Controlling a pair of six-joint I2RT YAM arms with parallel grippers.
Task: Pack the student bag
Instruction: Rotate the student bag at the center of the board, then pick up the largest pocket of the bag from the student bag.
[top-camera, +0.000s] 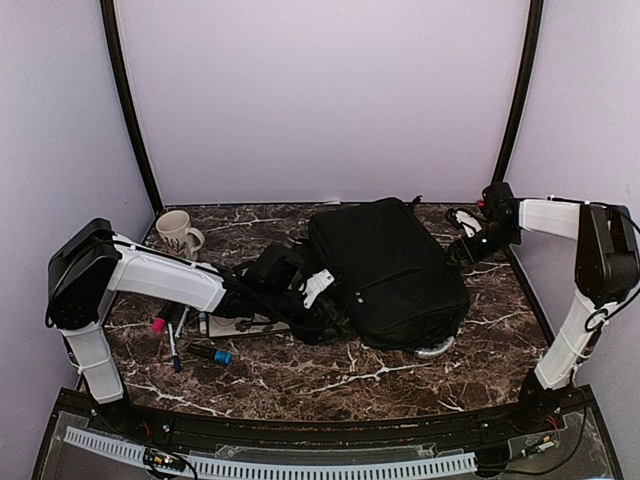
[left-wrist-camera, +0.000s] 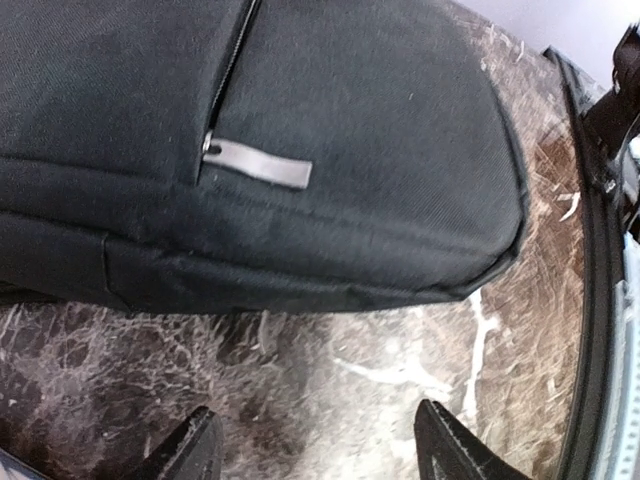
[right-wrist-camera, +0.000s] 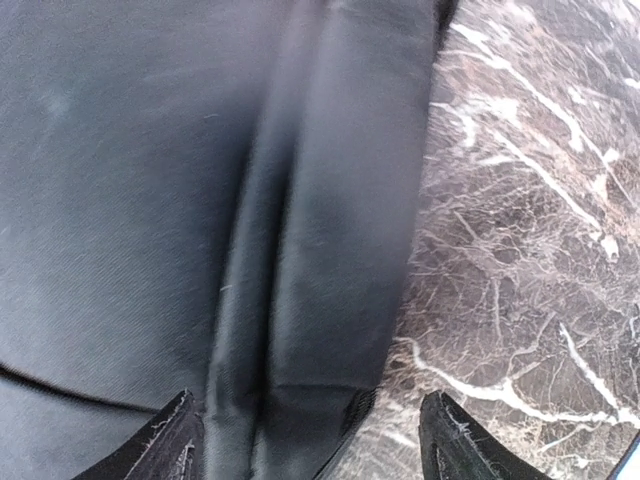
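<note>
Left wrist: woven black student bag (left-wrist-camera: 400, 120)

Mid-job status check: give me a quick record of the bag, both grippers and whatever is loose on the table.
bag: black student bag lying flat on the table; the zip by the zip pull looks closed
left gripper: left gripper open, over bare table beside the bag's edge, holding nothing
right gripper: right gripper open, straddling a ridge of bag fabric, not clamped
loose items: mug far left; pink-capped marker and blue-capped marker by the left arm
</note>
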